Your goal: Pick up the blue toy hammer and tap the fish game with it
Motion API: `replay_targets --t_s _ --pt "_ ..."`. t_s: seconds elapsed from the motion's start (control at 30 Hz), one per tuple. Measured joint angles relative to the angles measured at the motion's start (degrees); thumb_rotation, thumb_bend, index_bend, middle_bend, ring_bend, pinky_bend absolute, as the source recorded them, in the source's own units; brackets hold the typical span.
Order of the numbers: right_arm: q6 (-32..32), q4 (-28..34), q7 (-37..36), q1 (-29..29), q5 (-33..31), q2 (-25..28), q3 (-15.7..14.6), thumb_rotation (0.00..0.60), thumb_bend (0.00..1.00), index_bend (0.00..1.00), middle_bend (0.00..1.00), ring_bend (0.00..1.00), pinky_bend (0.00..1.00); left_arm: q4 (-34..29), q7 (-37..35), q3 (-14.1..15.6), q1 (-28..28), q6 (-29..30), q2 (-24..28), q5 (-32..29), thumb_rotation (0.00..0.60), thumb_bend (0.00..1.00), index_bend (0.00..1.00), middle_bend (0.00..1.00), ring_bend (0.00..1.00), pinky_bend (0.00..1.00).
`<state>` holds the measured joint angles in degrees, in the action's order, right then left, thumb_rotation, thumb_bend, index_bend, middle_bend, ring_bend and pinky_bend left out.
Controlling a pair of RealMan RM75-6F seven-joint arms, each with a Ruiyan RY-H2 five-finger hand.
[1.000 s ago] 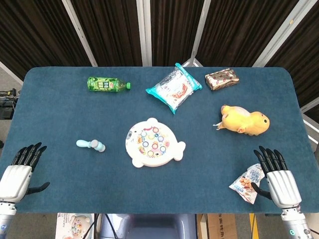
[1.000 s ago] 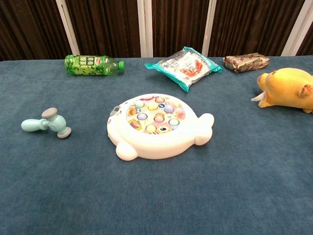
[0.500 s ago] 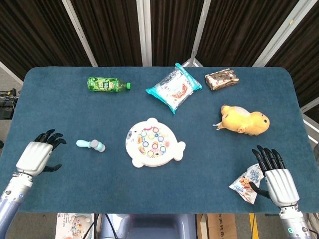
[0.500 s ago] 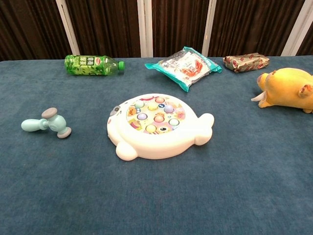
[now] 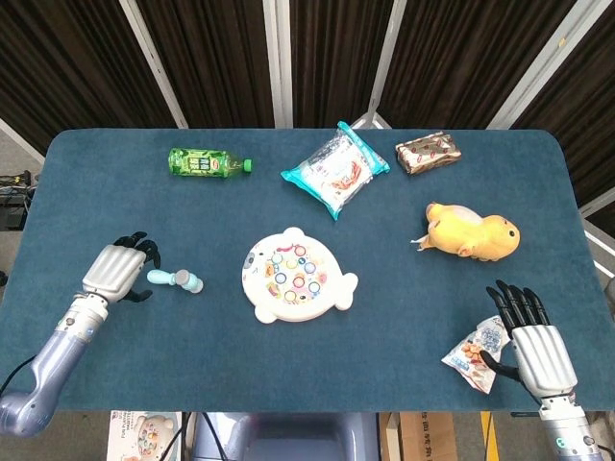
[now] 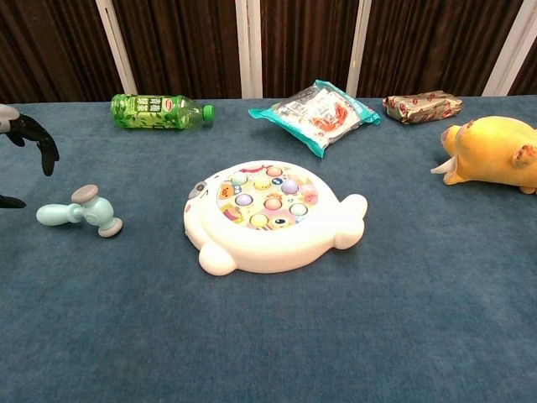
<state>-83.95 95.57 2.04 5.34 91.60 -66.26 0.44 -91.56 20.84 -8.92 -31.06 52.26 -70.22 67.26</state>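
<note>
The blue toy hammer (image 5: 176, 280) lies flat on the blue table, left of centre; the chest view shows the hammer (image 6: 80, 212) with its grey-capped head pointing right. The white fish game (image 5: 297, 286) sits in the middle, and the chest view shows the fish game (image 6: 270, 214) with its coloured buttons. My left hand (image 5: 119, 270) hovers just left of the hammer's handle, fingers half curled, holding nothing; only its dark fingertips (image 6: 35, 138) show at the chest view's left edge. My right hand (image 5: 530, 338) rests open at the front right edge.
A green bottle (image 5: 206, 162) lies at the back left. A clear snack bag (image 5: 335, 170) and a brown packet (image 5: 428, 152) lie at the back. A yellow plush toy (image 5: 473, 232) is at the right. A small snack packet (image 5: 478, 351) lies beside my right hand.
My left hand has moved from the front left corner up and to the right, close to the hammer's handle. The right hand has not moved.
</note>
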Motion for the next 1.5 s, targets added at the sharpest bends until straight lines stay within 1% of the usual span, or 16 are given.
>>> replay_targets --t_s 0.07,0.2,0.27,0.53,0.77,0.93,1.03,1.5 --pt "0.11 0.04 -0.23 0.03 -0.16 0.05 0.02 0.600 0.22 0.00 0.00 0.00 0.00 1.19 0.63 -0.02 -0.88 -0.72 -1.15 -1.22 0.600 0.29 0.46 0.25 0.11 0.20" --pt "0.41 0.22 -0.74 0.09 -0.60 0.18 0.10 0.600 0.22 0.00 0.00 0.00 0.00 2.99 1.27 0.00 -2.20 -1.60 -2.86 -2.62 0.600 0.35 0.47 0.26 0.12 0.20" --pt "0.53 0.32 -0.90 0.15 -0.68 0.24 0.13 0.600 0.22 0.00 0.00 0.00 0.00 3.65 1.36 0.01 -2.76 -1.93 -3.64 -3.09 0.600 0.36 0.48 0.26 0.12 0.20" --pt "0.68 0.44 -0.95 0.22 -0.60 0.19 0.05 0.600 0.22 0.00 0.00 0.00 0.00 5.60 2.15 0.69 -4.68 -2.97 -6.96 -4.36 0.600 0.37 0.49 0.26 0.12 0.20" --pt "0.51 0.57 -1.61 0.17 -0.74 0.42 0.16 0.600 0.22 0.00 0.00 0.00 0.00 7.43 3.14 1.41 -5.67 -2.71 -9.04 -5.94 0.600 0.37 0.49 0.27 0.12 0.20" --pt "0.41 0.67 -1.71 0.07 -0.70 0.55 0.07 0.600 0.22 0.00 0.00 0.00 0.00 7.85 3.32 1.97 -5.88 -2.29 -9.45 -6.46 0.600 0.38 0.51 0.27 0.12 0.20" --pt "0.33 0.73 -1.73 0.03 -0.63 0.58 0.04 0.600 0.22 0.00 0.00 0.00 0.00 8.03 3.16 2.19 -5.90 -2.10 -9.64 -6.75 0.600 0.40 0.51 0.28 0.12 0.20" --pt "0.55 0.95 -1.71 0.04 -0.64 0.60 -0.08 0.600 0.22 0.00 0.00 0.00 0.00 8.92 3.46 2.89 -6.58 -1.68 -10.88 -7.84 0.600 0.43 0.51 0.28 0.12 0.20"
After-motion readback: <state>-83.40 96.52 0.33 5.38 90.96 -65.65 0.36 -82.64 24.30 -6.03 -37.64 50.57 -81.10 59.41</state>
